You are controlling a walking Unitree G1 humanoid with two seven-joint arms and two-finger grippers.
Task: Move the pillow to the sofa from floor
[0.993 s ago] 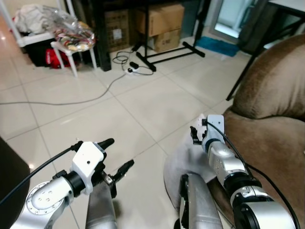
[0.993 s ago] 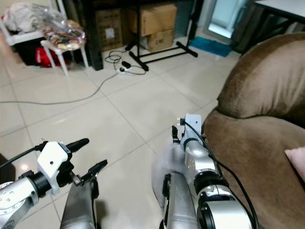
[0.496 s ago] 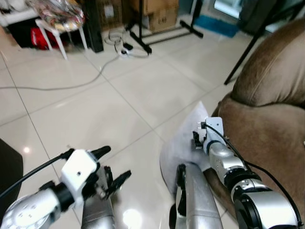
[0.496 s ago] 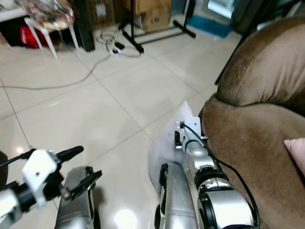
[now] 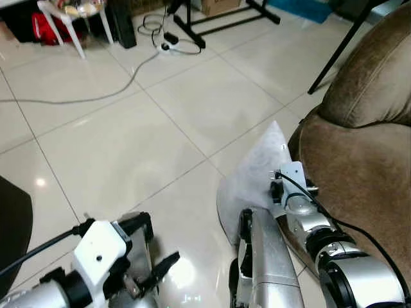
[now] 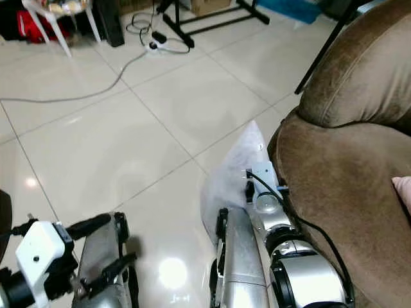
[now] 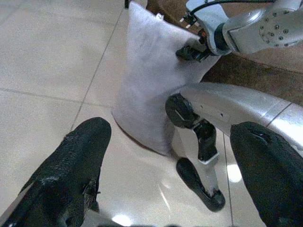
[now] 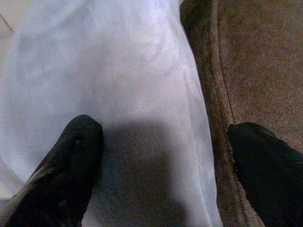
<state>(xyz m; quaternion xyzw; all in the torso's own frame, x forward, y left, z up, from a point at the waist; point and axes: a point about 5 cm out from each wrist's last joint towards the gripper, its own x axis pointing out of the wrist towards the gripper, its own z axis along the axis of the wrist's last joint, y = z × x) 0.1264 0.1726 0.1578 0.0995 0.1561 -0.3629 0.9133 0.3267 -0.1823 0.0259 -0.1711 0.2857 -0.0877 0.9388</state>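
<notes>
A pale grey pillow (image 5: 250,176) stands on the tiled floor, leaning against the front of the brown sofa (image 5: 359,160). My right gripper (image 5: 276,191) is low at the pillow's sofa-side edge. In its wrist view the right gripper (image 8: 163,130) is open, one finger (image 8: 75,165) over the pillow (image 8: 118,71) and the other over the sofa fabric (image 8: 246,61). My left gripper (image 5: 151,247) hangs open over the floor, left of the pillow and apart from it. The left gripper (image 7: 170,130) looks toward the pillow (image 7: 147,71).
My silver legs (image 5: 266,263) stand right beside the pillow. A white cable (image 5: 96,97) crosses the tiles farther out, near a black stand base (image 5: 212,25) and white stool legs (image 5: 70,29). A pink cushion (image 6: 403,189) lies on the sofa. A dark object (image 5: 13,224) sits at the left edge.
The view has tipped downward and closer to the pillow. My left arm has sunk toward the bottom of the picture. My right gripper has come down to the pillow's edge by the sofa.
</notes>
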